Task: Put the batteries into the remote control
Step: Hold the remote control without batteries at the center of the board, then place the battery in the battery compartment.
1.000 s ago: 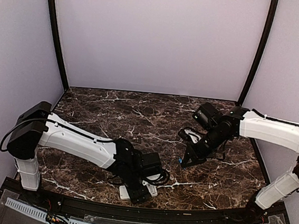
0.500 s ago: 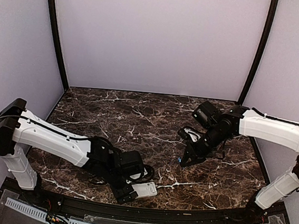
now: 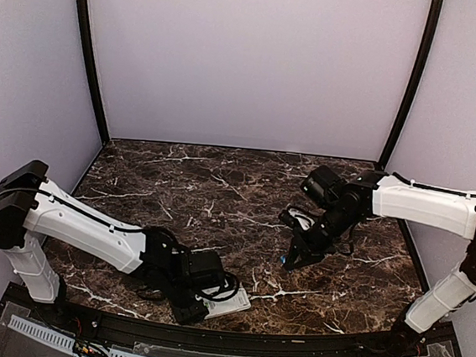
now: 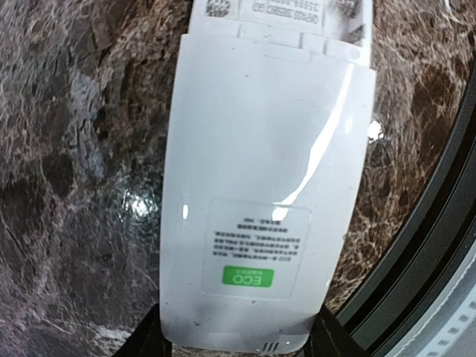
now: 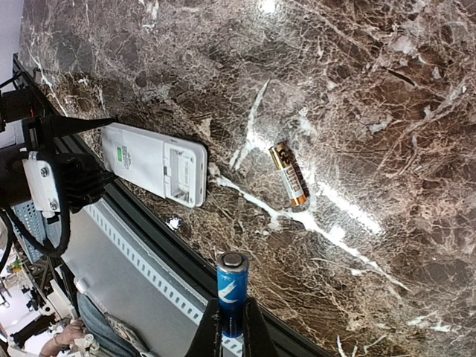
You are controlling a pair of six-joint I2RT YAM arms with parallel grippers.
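Note:
The remote control lies back-up near the table's front edge. In the left wrist view its white back carries a green ECO sticker, and the open battery bay is at the top edge. My left gripper is shut on the remote's end; it also shows in the top view. My right gripper is shut on a blue battery, held upright above the table right of centre. The right wrist view shows the remote with its empty bay facing up.
A gold-and-dark battery lies loose on the marble between the remote and my right gripper. The black table rim runs just in front of the remote.
My left arm drew back to the left and its gripper slid left along the front edge, with the remote staying in place. My right gripper, holding the blue battery, shifted slightly left.

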